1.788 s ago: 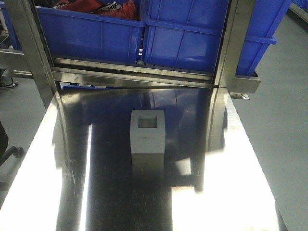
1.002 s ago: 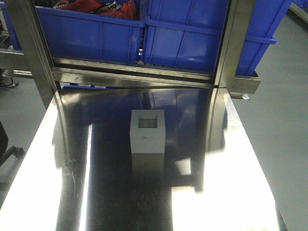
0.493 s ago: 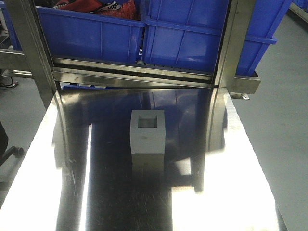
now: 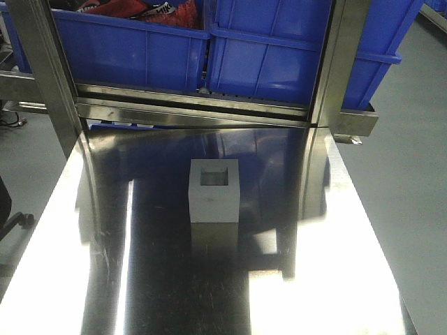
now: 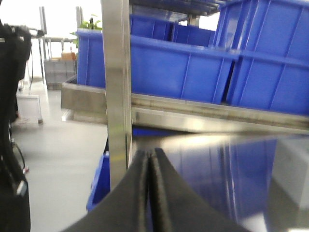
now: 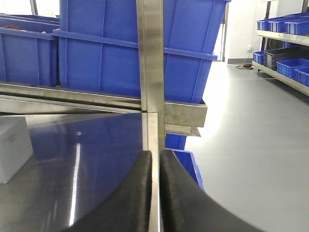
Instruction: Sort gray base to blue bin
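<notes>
The gray base [image 4: 214, 190] stands upright in the middle of the shiny steel table [image 4: 335, 279], its square recess facing up. It shows at the left edge of the right wrist view [image 6: 13, 147] and as a blurred gray shape at the right edge of the left wrist view [image 5: 293, 164]. Two blue bins stand side by side on the rack behind the table, one left [image 4: 133, 52] and one right [image 4: 279, 59]. My left gripper [image 5: 149, 155] is shut and empty, left of the block. My right gripper [image 6: 155, 155] is shut and empty, right of the block. Neither gripper shows in the front view.
Steel rack posts rise at the table's back left [image 4: 42, 70] and back right [image 4: 346, 56]. The left bin holds red and black items [image 4: 140, 10]. More blue bins sit low beside the table [image 6: 186, 162] and on shelves far right [image 6: 289, 24]. Grey floor lies on both sides.
</notes>
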`<state>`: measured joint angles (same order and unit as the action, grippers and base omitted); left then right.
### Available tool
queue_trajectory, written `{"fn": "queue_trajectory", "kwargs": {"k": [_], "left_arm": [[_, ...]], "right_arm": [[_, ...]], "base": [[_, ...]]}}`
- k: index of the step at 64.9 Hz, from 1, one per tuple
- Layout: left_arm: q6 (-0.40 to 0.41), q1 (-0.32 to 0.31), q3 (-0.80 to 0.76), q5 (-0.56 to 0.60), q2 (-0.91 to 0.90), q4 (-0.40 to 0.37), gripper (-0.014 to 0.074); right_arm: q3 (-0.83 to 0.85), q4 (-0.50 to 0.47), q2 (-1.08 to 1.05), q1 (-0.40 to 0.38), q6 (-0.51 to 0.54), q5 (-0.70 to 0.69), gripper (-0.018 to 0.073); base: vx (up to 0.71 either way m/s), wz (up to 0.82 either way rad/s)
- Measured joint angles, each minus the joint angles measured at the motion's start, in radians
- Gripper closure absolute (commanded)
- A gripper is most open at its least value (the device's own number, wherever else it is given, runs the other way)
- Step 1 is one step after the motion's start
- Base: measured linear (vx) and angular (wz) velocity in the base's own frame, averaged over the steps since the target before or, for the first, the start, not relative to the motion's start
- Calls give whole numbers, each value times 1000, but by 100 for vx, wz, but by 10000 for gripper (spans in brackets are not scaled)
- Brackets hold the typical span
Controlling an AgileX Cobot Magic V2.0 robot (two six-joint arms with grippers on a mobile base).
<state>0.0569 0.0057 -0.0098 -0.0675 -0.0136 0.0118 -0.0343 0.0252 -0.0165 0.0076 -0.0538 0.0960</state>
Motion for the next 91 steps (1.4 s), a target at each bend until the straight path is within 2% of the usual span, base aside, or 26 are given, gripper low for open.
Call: {"fn": "queue_trajectory", "kwargs": {"k": [11,23,30,45,50,55,62,71,80,91], "left_arm": [[0,0,-165,-90,25,0,602],[-2,0,-362,-275,212,3,602],[-38,0,-448,-351,330,17,602],[-89,0,-524,-380,452,22,575],[-91,0,-524,-381,452,22,519],[-92,0,-524,-381,452,22,415],[-92,0,-524,-381,452,3,195],[-92,0,-524,-381,452,-59,-42],[-92,0,-524,-372,452,-88,-118],[-93,0,-524,-302,452,-134,-95]], "right_arm": [[0,0,0,0,0,0,564],[0,0,0,0,0,0,564],[0,0,0,0,0,0,564],[0,0,0,0,0,0,564],[0,0,0,0,0,0,564],[0,0,0,0,0,0,564],[0,0,0,0,0,0,564],[0,0,0,0,0,0,564],[0,0,0,0,0,0,564],[0,0,0,0,0,0,564]], "base": [[0,0],[0,0],[0,0],[0,0],[0,0],[0,0],[0,0],[0,0],[0,0],[0,0]]}}
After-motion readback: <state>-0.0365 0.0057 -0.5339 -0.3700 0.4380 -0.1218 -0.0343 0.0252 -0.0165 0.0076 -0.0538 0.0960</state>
